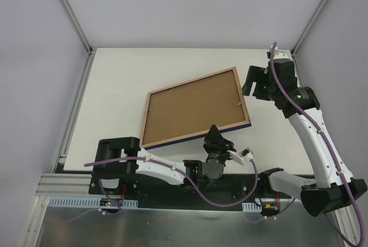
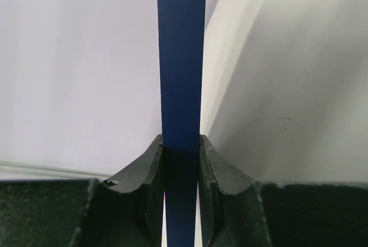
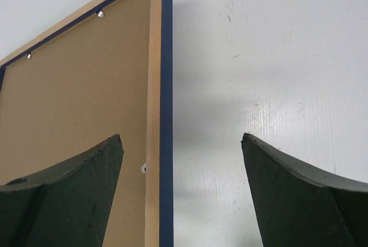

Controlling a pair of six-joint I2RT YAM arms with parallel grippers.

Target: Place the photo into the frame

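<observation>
Black fingers of the left gripper (image 2: 181, 143) are clamped narrowly on the navy-blue outer edge of the large thin rectangular picture frame (image 2: 181, 57), one pad pressed to each face. In the top view this grip sits on the frame's near long edge, towards its right end. The frame is held back-up and skewed above the white table (image 1: 115, 86), light wood rim uppermost, navy showing along the near and right sides. A plain brown backing board (image 1: 195, 109) fills the opening, with small metal tabs (image 3: 100, 13) at the rim.

The right gripper (image 1: 255, 86) is spread wide, holding nothing, just beside the frame's far right corner. In its wrist view the frame's right rail runs up between the fingers, nearer the left finger, which is over the backing board; the right finger is over bare table. Neither finger touches the rail.
</observation>
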